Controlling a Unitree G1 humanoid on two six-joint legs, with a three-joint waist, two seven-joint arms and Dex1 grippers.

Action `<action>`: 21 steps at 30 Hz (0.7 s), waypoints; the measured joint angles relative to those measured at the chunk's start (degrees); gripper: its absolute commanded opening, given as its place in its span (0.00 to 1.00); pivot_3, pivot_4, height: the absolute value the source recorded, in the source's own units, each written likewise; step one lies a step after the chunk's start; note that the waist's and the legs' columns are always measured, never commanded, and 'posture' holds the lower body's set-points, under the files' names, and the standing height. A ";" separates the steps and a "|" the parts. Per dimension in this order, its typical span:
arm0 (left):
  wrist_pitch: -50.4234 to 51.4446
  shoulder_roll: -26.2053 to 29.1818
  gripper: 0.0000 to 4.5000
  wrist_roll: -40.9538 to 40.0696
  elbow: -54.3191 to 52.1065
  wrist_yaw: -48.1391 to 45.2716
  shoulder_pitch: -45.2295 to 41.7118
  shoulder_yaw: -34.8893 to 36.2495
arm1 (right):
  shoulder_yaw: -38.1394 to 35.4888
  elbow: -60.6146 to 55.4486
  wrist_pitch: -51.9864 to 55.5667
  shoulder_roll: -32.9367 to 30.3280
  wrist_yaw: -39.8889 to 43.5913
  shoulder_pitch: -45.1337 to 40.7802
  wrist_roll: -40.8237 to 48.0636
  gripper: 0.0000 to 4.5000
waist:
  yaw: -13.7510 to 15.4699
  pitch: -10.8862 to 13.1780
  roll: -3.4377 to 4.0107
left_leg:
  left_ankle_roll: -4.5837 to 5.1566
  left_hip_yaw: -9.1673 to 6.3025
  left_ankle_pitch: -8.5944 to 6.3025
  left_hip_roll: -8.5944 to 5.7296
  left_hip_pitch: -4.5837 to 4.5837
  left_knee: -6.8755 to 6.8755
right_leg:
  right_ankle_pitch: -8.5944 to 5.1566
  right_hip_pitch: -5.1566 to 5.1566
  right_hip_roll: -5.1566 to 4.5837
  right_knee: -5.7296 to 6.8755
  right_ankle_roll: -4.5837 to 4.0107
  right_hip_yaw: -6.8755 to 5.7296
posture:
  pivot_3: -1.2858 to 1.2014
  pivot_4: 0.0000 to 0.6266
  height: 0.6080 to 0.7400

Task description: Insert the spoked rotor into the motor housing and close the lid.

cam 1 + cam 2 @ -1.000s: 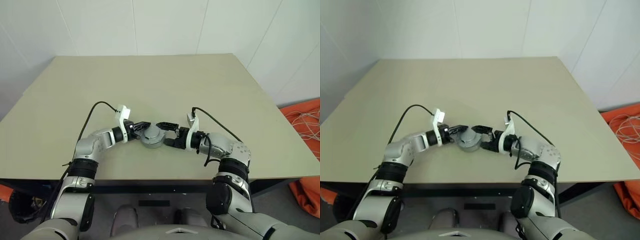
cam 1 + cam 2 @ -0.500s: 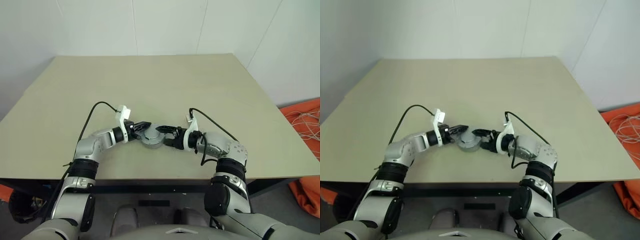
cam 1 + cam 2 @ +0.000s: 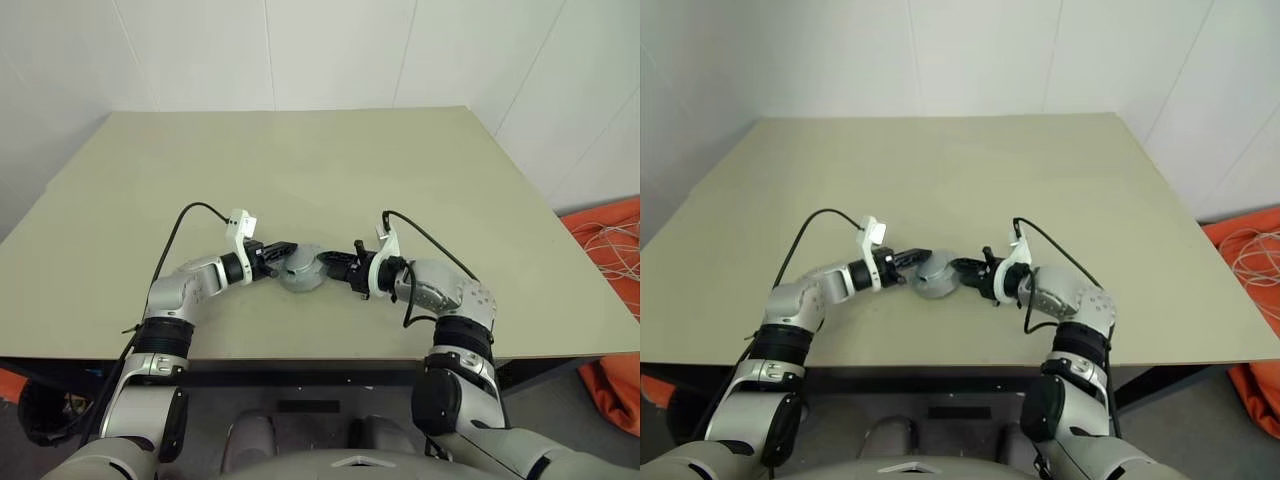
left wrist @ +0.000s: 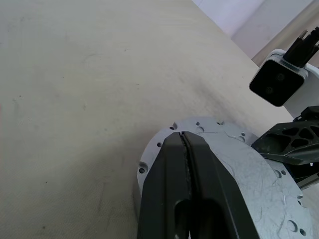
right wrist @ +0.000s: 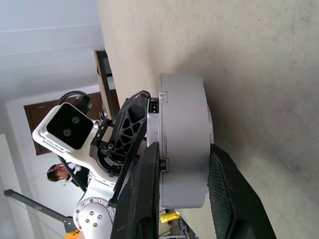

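Observation:
The motor housing [image 3: 302, 271] is a round grey unit near the table's front edge, with the lid [image 4: 239, 169] lying flat on top of it. The spoked rotor is hidden. My left gripper [image 3: 291, 248] is shut, and its fingertips [image 4: 182, 137] rest on the lid's scratched grey face from the left. My right gripper [image 3: 334, 264] comes in from the right and is shut on the housing. In the right wrist view one finger [image 5: 147, 199] lies along the lid side and the other finger [image 5: 229, 199] along the housing's [image 5: 184, 124] underside.
The beige table [image 3: 300, 160] stretches bare behind the housing, and its front edge is close to my arms. An orange heap with white cables [image 3: 610, 240] lies on the floor to the right. A person [image 5: 57, 174] shows far off in the right wrist view.
My right gripper's wide-open jaws have drawn in and now pinch the housing between them. The left gripper has stayed shut on the lid.

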 measured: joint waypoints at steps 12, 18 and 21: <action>-0.01 -0.43 0.00 0.00 0.12 -0.03 -0.06 0.02 | 11.33 0.00 -4.13 -5.09 -1.56 3.44 11.05 0.24 | 0.13 0.00 0.00 | 0.00 0.00 0.00 0.00 -0.06 0.01 | 0.02 0.00 0.00 -0.01 0.03 0.00 | 0.52 0.00 1.00; 0.15 -2.50 0.00 -0.84 -0.48 1.84 0.59 2.09 | 15.77 0.00 -7.75 -7.03 -1.94 4.92 15.64 0.24 | 0.07 0.00 -0.01 | 0.01 -0.01 0.00 0.00 -0.13 0.04 | 0.06 -0.02 0.00 -0.01 -0.02 -0.02 | 0.52 0.00 1.00; 1.97 -3.73 0.00 -3.07 -4.52 3.41 2.76 3.83 | 18.31 0.00 -8.82 -7.89 -1.75 5.44 17.50 0.24 | 0.05 0.01 -0.01 | 0.01 -0.03 0.00 0.02 -0.26 0.05 | 0.22 -0.12 0.01 0.00 -0.29 -0.06 | 0.52 0.00 1.00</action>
